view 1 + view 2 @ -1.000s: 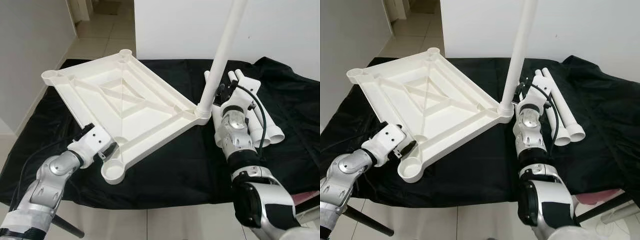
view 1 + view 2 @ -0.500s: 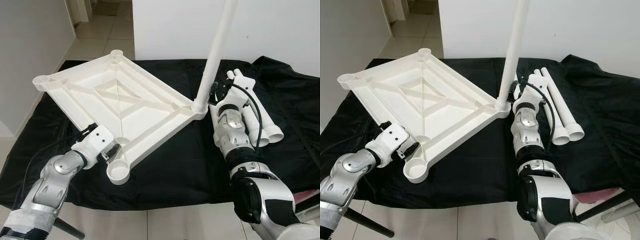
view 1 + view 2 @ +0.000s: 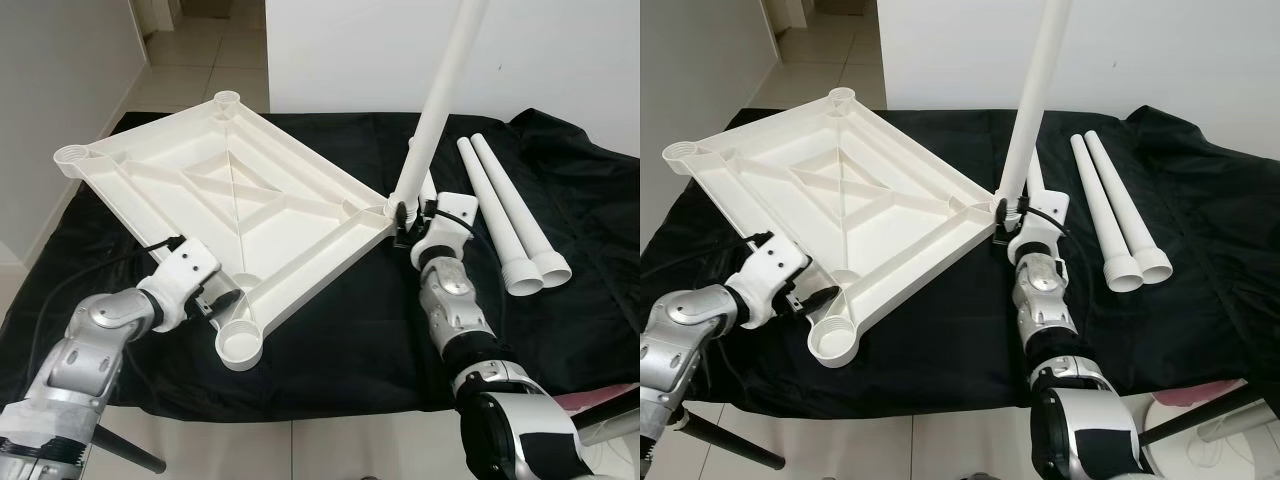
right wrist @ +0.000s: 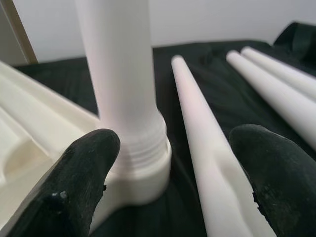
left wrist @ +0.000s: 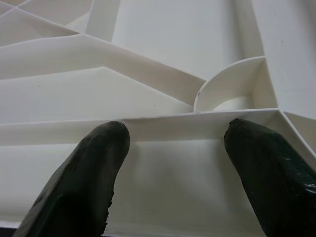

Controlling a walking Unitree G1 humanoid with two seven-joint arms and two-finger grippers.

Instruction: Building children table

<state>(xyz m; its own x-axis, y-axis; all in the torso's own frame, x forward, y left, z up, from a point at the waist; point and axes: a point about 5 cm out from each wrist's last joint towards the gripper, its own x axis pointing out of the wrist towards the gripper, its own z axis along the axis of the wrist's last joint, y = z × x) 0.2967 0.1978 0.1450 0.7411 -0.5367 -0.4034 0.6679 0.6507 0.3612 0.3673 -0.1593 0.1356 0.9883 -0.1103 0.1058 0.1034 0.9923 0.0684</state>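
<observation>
My left gripper (image 5: 173, 163) is standing open around a rib of the table top (image 3: 240, 200). My right gripper (image 4: 173, 182), also open, is facing the upright leg (image 3: 440, 90), a loose leg (image 4: 202, 133) lying between its fingers.

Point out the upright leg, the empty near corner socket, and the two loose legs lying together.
upright leg (image 3: 437, 110), left eye view, mid-shaft.
near corner socket (image 3: 240, 347), left eye view, round rim.
two loose legs (image 3: 1108, 208), right eye view, mid-shaft of the left leg of the pair.

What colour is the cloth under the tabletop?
Black. The cloth shows best in the left eye view, under the white tabletop.
</observation>
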